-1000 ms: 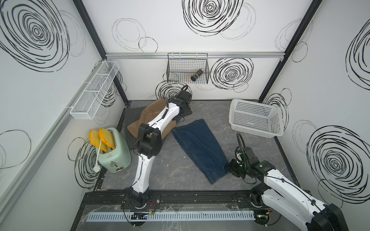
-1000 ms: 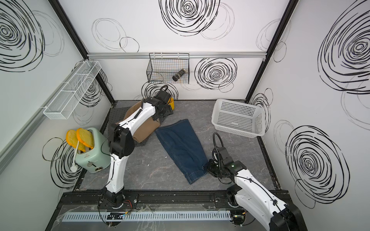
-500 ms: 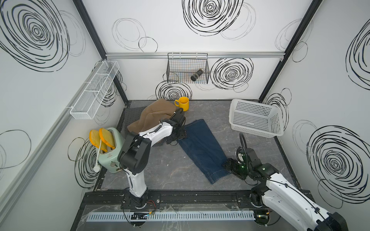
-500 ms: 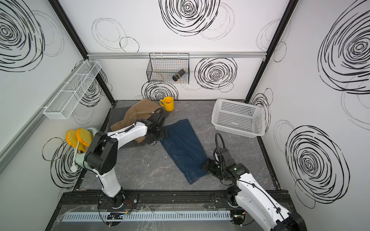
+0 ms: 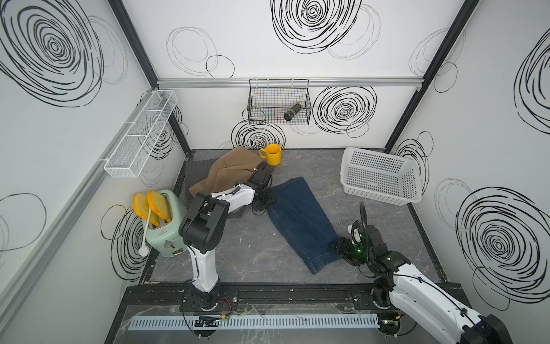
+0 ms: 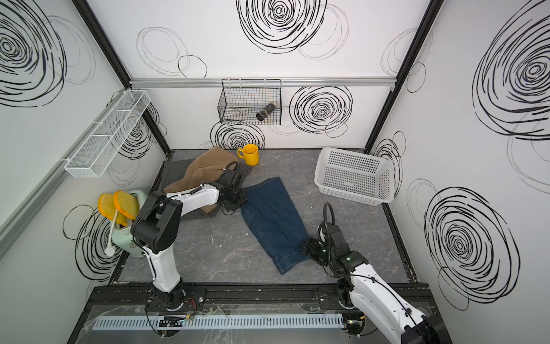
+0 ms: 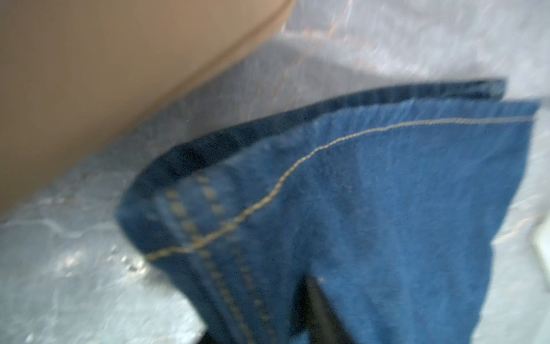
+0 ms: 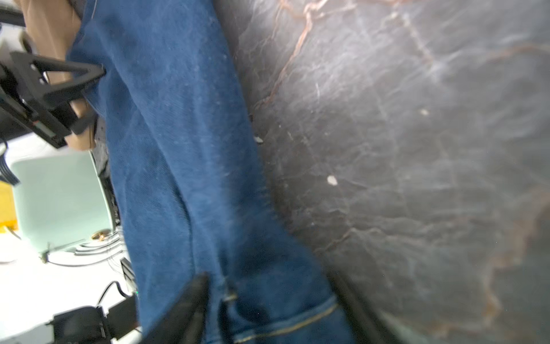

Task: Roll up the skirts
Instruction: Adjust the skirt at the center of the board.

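Note:
The dark blue denim skirt (image 5: 300, 220) (image 6: 272, 220) lies flat and diagonal across the middle of the table. The tan-brown skirt (image 5: 229, 169) (image 6: 205, 169) is heaped at the back left, with a strip of dark grey cloth (image 8: 102, 149) showing beside it. My left gripper (image 5: 265, 200) (image 6: 238, 200) sits at the denim's far left corner. In the left wrist view the stitched denim (image 7: 387, 208) wraps a black finger (image 7: 321, 312) and is lifted. My right gripper (image 5: 334, 247) (image 8: 270, 312) is at the near right corner, fingers apart with the hem between them.
A yellow mug (image 5: 272, 154) stands just behind the tan skirt. A white plastic basket (image 5: 378, 175) sits at the back right. A mint toaster (image 5: 162, 226) with two toast slices stands at the left edge. A black wire basket (image 5: 278, 104) hangs on the back wall.
My left arm swung from the tan skirt at the back down to the denim's far corner and closed there. The right gripper's jaws widened, then narrowed around the near hem.

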{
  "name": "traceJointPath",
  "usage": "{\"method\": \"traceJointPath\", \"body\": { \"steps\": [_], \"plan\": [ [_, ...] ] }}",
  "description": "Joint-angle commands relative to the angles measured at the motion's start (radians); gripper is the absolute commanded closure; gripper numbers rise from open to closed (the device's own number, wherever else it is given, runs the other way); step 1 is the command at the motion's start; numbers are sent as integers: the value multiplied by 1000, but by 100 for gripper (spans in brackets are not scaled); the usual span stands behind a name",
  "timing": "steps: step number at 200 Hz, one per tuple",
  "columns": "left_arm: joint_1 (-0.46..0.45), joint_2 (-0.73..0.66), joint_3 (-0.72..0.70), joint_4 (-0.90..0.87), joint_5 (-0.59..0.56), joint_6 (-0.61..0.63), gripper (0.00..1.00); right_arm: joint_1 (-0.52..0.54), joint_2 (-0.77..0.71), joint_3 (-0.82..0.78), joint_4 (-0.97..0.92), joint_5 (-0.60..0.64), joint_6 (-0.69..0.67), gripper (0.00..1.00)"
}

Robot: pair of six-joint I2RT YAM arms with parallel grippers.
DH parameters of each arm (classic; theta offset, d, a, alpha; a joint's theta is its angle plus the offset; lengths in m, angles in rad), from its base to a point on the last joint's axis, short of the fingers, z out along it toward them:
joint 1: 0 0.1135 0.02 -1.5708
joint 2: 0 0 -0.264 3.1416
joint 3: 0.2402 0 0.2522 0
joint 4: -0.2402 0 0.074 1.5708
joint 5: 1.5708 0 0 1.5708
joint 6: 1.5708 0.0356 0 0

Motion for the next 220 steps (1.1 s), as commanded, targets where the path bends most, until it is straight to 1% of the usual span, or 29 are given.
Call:
{"method": "traceJointPath", "body": {
  "steps": [1,10,21,35,43,50,55,63,69,74,81,85,93,98,107,111,115,120,122,126,139,147,152,168,179,188,201,212,220],
  "plan": [
    [39,-25,-40,153,97,-9,100,-25,6,-8,99,-62,-12,62],
    [44,-71,-80,221,113,-5,100,-33,3,8,81,-57,-47,67],
    [49,-156,-145,288,86,-5,100,-37,4,36,38,-24,-85,71],
    [52,-272,-282,408,37,-18,100,-46,24,54,-13,12,-101,75],
    [61,-320,-374,484,17,-51,100,-49,43,56,-27,24,-106,78],
    [78,-351,-461,568,19,-90,100,-53,61,52,-35,34,-104,78],
    [94,-362,-520,634,32,-122,100,-56,73,47,-32,34,-101,73],
    [125,-363,-598,748,82,-172,100,-57,93,35,-18,31,-95,70],
    [149,-350,-644,828,125,-219,100,-59,104,32,-10,34,-89,66],
    [164,-337,-673,883,148,-251,100,-60,113,29,-6,33,-84,58],
    [183,-312,-691,922,173,-279,100,-61,124,32,-1,28,-79,40],
    [190,-298,-691,921,185,-289,100,-61,128,36,-2,23,-77,33],
    [197,-267,-687,925,217,-292,100,-60,134,48,-3,10,-80,26],
    [198,-253,-682,925,233,-290,91,-61,136,56,-5,5,-88,23],
    [197,-246,-676,908,243,-285,84,-61,137,77,-26,5,-97,16],
    [196,-254,-676,893,237,-279,77,-61,135,81,-32,7,-103,13],
    [195,-265,-678,868,228,-272,64,-61,133,84,-33,6,-112,11],
    [194,-287,-678,842,209,-261,41,-61,130,88,-37,5,-121,10],
    [193,-297,-677,829,200,-256,33,-62,129,89,-39,7,-124,10],
    [191,-318,-674,802,183,-242,25,-62,127,92,-44,11,-130,10],
    [174,-395,-625,638,100,-175,11,-62,124,101,-67,33,-149,10],
    [157,-443,-588,521,36,-132,1,-61,124,100,-63,32,-165,13],
    [144,-477,-565,452,-4,-105,3,-62,126,96,-52,19,-179,16],
    [99,-580,-518,281,-130,-39,4,-62,148,100,-33,-12,-204,22],
    [54,-634,-501,210,-162,15,3,-63,166,108,-21,-33,-220,23],
    [-15,-654,-460,119,-221,61,3,-63,182,117,-17,-45,-231,25],
    [-176,-642,-375,-36,-354,87,4,-62,200,135,-24,-51,-243,26],
    [-292,-613,-335,-122,-414,28,4,-62,210,147,-29,-60,-248,27],
    [-354,-597,-342,-123,-380,-37,4,-62,214,154,-30,-69,-251,27]
  ]
}}
